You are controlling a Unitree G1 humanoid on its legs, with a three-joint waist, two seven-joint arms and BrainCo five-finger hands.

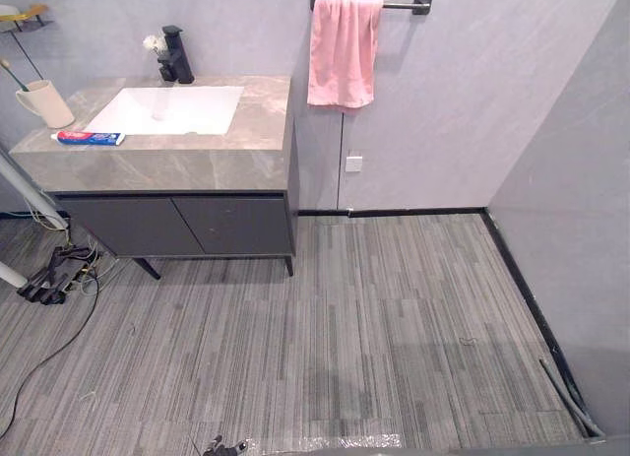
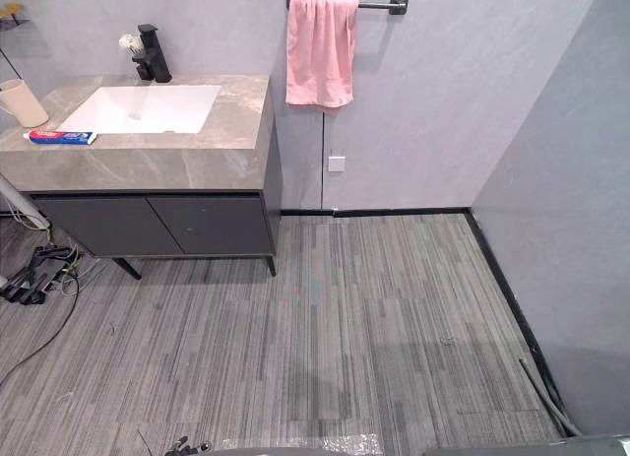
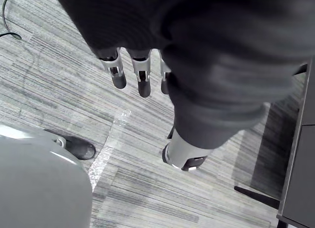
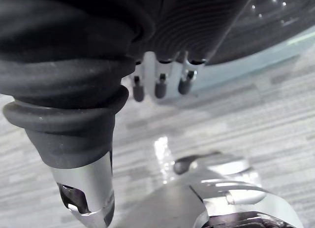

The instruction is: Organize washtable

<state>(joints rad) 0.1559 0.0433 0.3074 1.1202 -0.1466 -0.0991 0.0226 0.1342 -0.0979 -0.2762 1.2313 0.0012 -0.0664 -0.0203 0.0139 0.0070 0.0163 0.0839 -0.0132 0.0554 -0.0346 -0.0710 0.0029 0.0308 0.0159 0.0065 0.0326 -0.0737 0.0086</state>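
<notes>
The washtable (image 1: 197, 165) has a grey stone top over dark cabinet doors and stands at the left against the back wall. Its white sink (image 1: 177, 109) has a black faucet (image 1: 175, 55) behind it. A toothpaste tube (image 1: 89, 138) lies flat on the top, left of the sink. A cream mug (image 1: 45, 103) with a toothbrush in it stands at the far left. My left hand (image 3: 143, 80) hangs over the striped floor, fingers relaxed and holding nothing. My right hand (image 4: 160, 85) also hangs over the floor with straight, empty fingers.
A pink towel (image 1: 343, 50) hangs on a black bar right of the washtable, above a white wall socket (image 1: 353, 163). Cables and a power strip (image 1: 54, 279) lie on the floor at the left. A grey wall (image 1: 581, 229) bounds the right side.
</notes>
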